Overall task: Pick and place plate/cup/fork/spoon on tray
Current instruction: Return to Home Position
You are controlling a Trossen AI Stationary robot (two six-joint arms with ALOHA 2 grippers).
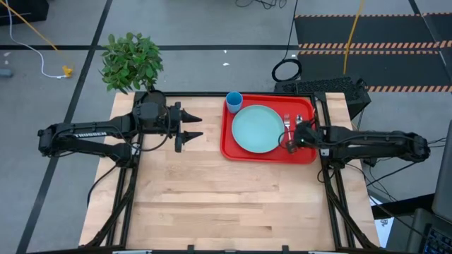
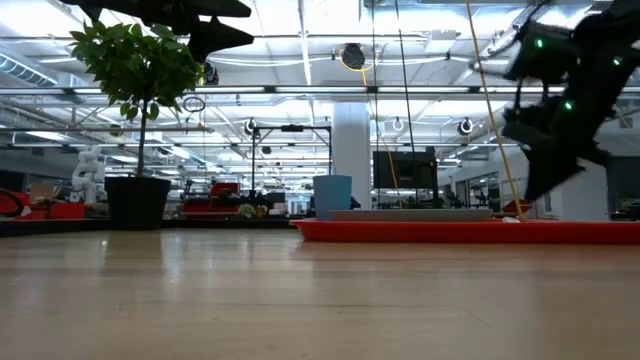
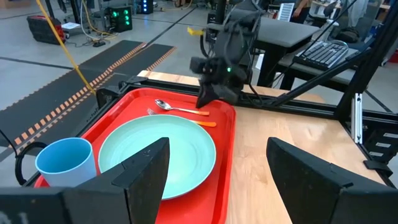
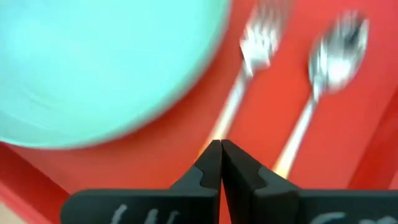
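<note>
High view: tray (image 1: 227, 138) at table's far right holds plate (image 1: 258, 129), cup (image 1: 234, 101) at far-left corner, fork (image 1: 287, 126) and spoon (image 1: 298, 121) right of plate. Right gripper (image 1: 289, 142) over tray's right side; left gripper (image 1: 196, 126) left of tray, fingers wide, empty.
Right wrist view: fingers (image 4: 208, 163) pressed together, holding nothing, above fork handle.

The red tray (image 3: 227, 143) is seen holding the teal plate (image 3: 158, 155), with the blue cup (image 3: 65, 163) at lower left. Beyond the plate lie the spoon (image 3: 177, 108) and, apparently, the fork (image 3: 180, 118), beneath the right gripper (image 3: 208, 99).
</note>
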